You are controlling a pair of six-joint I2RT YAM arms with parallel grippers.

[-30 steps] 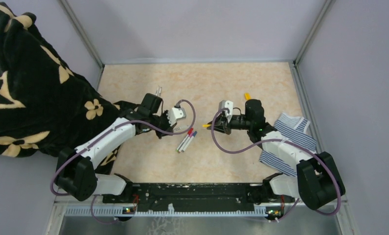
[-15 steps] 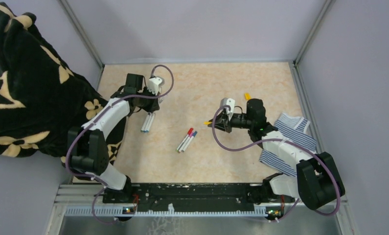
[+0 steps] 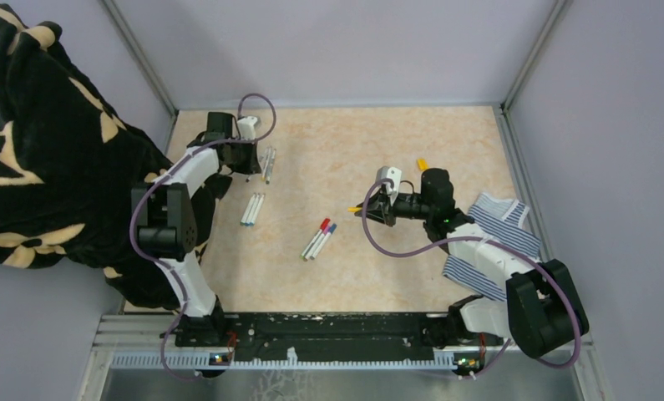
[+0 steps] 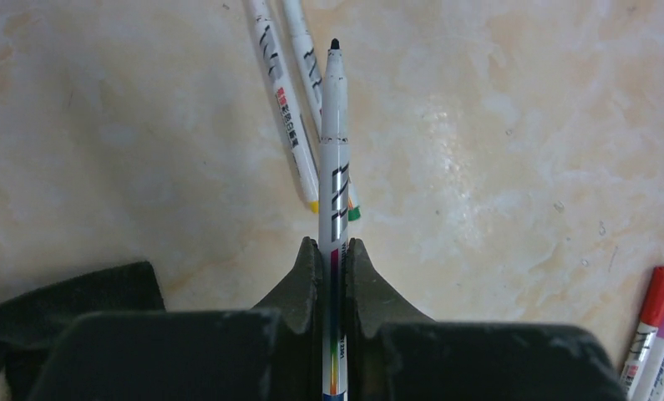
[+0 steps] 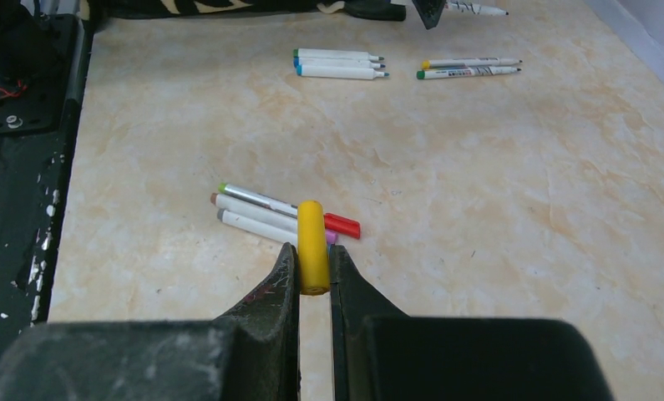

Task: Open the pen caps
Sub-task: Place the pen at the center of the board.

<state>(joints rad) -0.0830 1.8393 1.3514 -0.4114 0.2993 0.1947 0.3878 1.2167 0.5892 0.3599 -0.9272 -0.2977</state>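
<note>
Left wrist view: an uncapped pen (image 4: 334, 150) is pinched between the left gripper's (image 4: 334, 251) jaws. Released tilted, it could be dropped across the two bare pens (image 4: 293, 125) just ahead and set rolling. The yellow cap (image 5: 313, 242) nipped by the right gripper (image 5: 313, 255) could slip free. The left arm (image 3: 196, 163) is reached far forward, the right arm (image 3: 478, 242) held high, with the capped pens (image 5: 266, 219) just beyond its jaws.

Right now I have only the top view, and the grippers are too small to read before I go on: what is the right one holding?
Observer: The right gripper is shut on a yellow cap, no pen in it.
Operator: And the left?
Observer: The left gripper is shut on a pen; its dark tip is bare.
Operator: Anything beneath it?
Observer: A yellow-ended pen and a green-ended pen, lying close together.
</note>
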